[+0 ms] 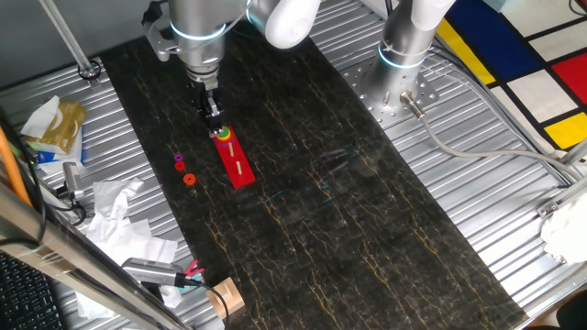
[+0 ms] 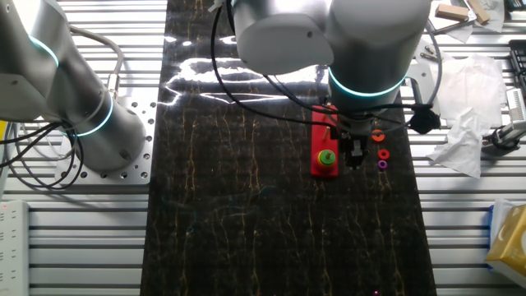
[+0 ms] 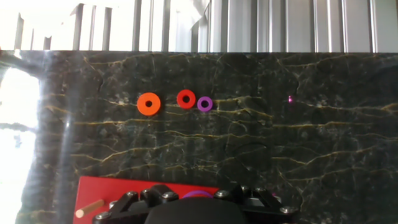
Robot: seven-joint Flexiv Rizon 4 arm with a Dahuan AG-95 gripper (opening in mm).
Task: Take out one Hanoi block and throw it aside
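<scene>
A dark marbled mat covers the table (image 1: 385, 238). On the red board (image 1: 238, 163), the green ring (image 2: 327, 157) sits on the peg at the end nearest the tool (image 1: 215, 124), just to one side of it; tool state I cannot tell.

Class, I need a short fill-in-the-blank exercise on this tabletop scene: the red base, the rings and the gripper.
1. The green ring sits on a peg of the ____ base.
2. ____ loose rings lie on the dark mat beside the base.
3. The smallest loose ring is ____.
4. The gripper hangs just to one side of the base's ____ ring.

Missing words: red; three; purple; green
</scene>
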